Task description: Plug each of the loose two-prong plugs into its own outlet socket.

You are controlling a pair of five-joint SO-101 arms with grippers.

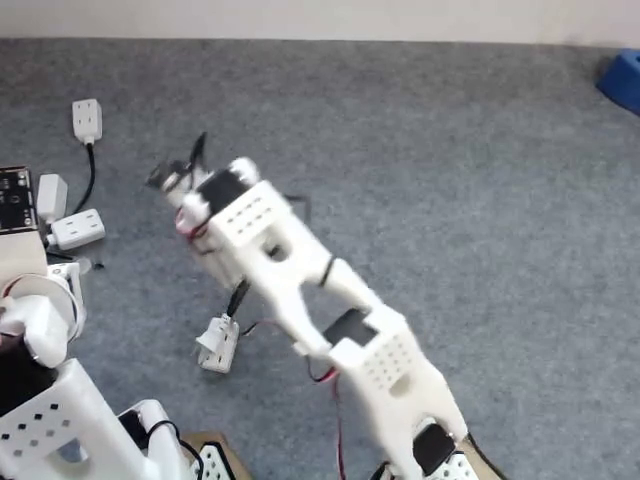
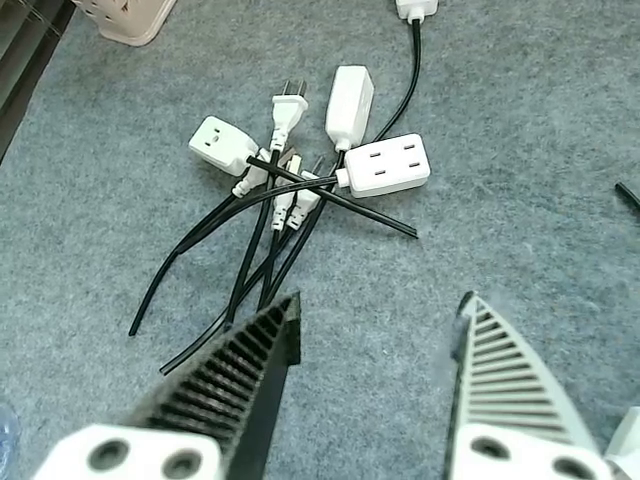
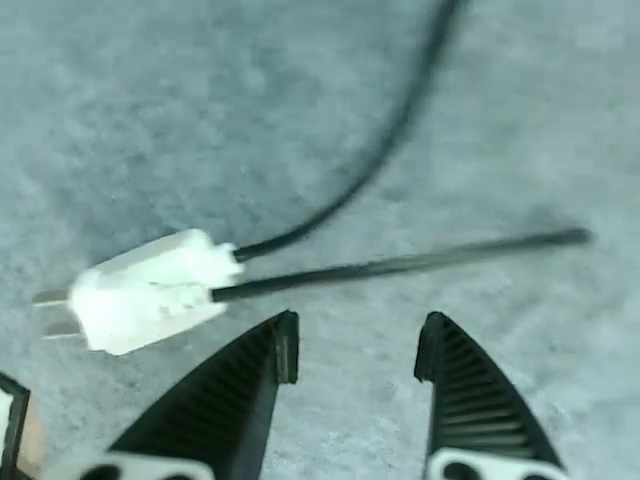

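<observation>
The left gripper (image 2: 372, 335) hangs released over the grey carpet-textured tabletop (image 2: 560, 200), its two ribbed black fingers (image 2: 250, 370) spread wide with nothing between them. Ahead of it lies a tangle of thin black cords (image 2: 235, 265) and white fittings. Among them a white four-slot outlet block (image 2: 385, 166) lies just beside a white oblong adapter (image 2: 350, 98). A small white cube socket (image 2: 220, 143) lies on the other side of the tangle. Between the cube socket and the oblong adapter rests a white two-prong plug (image 2: 287, 105), loose, its prongs pointing away from the gripper. Two smaller white plugs (image 2: 300, 192) lie in the middle of the cords, near the outlet block and plugged into nothing. Farther off, a separate white socket (image 2: 415, 8) sits on a black cord that runs back toward the outlet block.

The right gripper (image 3: 355, 340) is also released, fingers apart and empty, low over the tabletop. Near one fingertip lies a white plug body with metal prongs (image 3: 150, 290), apart from the finger. One black cord curves away from it and another runs straight past the fingertips.

In the high view the right arm (image 1: 300, 280) stretches diagonally from the near edge toward the left centre. A white fitting on a black cord (image 1: 218, 343) lies just beside the arm, and a blue object (image 1: 622, 80) sits at the far right corner
</observation>
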